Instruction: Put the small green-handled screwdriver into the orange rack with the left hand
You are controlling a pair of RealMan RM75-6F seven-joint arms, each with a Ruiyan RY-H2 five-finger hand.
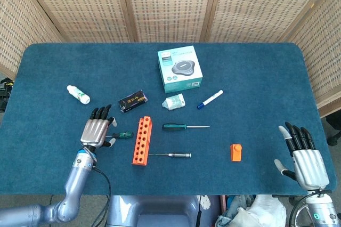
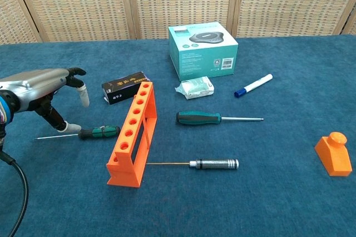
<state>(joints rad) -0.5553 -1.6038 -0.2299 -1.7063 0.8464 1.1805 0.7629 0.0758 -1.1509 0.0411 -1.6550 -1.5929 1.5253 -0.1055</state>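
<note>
Fingers of the left hand are spread and hold nothing in the head view, the hand hovering over the thin shaft of the small green-handled screwdriver, whose handle lies flat on the blue cloth-covered table just left of the orange plastic rack with a row of holes. Near the table's front right edge the right hand is also open and empty — well apart from a small orange block. From the chest view, the left hand arches above the screwdriver's shaft, thumb tip close beside the black end of the handle; whether it touches cannot be told. The rack stands upright beside the handle — a larger dark-green-handled screwdriver lies on its other side.
</note>
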